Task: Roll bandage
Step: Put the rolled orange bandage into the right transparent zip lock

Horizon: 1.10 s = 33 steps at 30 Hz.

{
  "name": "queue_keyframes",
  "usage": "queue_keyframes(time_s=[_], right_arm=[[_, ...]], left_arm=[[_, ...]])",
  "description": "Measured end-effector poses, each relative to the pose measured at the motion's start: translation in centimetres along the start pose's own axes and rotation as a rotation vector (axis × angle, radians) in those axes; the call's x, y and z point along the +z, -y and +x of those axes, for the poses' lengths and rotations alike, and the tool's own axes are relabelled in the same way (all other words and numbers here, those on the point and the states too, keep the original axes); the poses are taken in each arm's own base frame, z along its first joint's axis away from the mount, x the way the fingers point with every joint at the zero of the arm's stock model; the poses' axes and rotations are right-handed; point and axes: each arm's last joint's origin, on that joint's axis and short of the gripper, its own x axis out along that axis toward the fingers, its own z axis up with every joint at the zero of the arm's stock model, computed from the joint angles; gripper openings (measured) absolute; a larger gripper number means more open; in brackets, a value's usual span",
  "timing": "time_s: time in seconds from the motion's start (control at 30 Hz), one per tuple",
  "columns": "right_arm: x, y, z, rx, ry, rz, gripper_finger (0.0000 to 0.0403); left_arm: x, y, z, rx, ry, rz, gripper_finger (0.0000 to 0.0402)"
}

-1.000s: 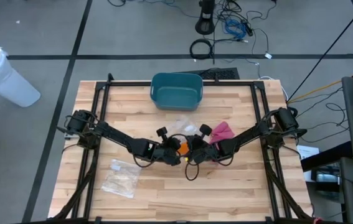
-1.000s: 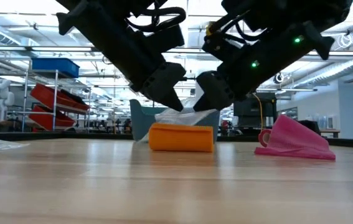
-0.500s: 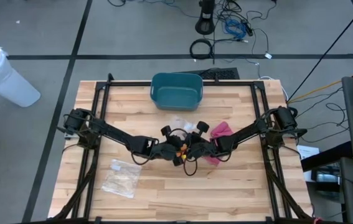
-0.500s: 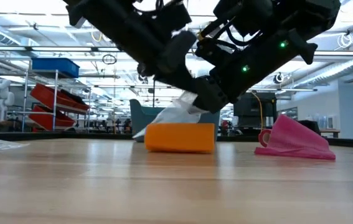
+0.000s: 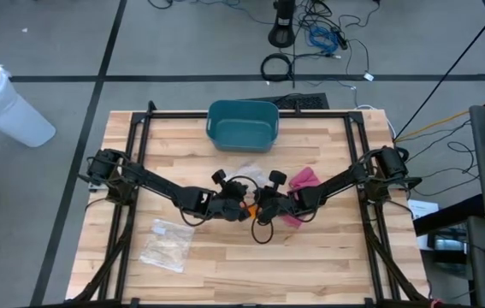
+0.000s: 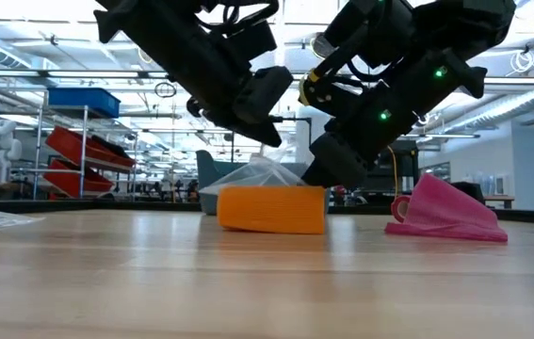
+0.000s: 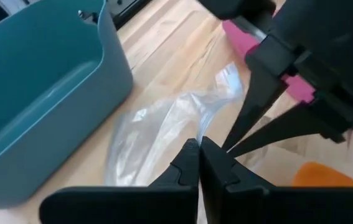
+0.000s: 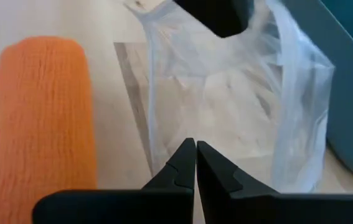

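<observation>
A teal tub (image 5: 242, 124) sits at the table's (image 5: 328, 265) far edge; its inside is empty. Nearer the middle, both grippers, left (image 7: 200, 163) and right (image 8: 195, 163), have their fingers pressed together, the left pinching a clear plastic bag (image 8: 238, 93). The orange rolled bandage (image 6: 271, 208) lies just beside it.

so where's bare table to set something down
Bare wood: the front strip below the grippers, right of the flat plastic bag, and the back corners either side of the teal bin. Crowded mid-table: orange bandage roll, clear bag, pink bandage.
</observation>
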Motion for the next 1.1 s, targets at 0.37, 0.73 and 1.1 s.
queue_keyframes(time_s=[0.37, 0.73, 1.1], right_arm=[[0.6, -0.1, -0.4, 0.081, 0.024, 0.006, 0.0002], [3.4, 1.4, -3.7, 0.406, 0.071, 0.019, 0.0127], [1.3, -0.1, -1.5, 0.459, -0.030, -0.017, 0.0277]], left_arm=[[-1.3, -0.2, 0.1, 0.039, -0.025, 0.005, 0.0000], [-1.9, -0.5, 0.0, 0.078, -0.061, 0.075, 0.0000], [-1.9, -0.5, 0.0, 0.079, -0.059, 0.074, 0.0000]])
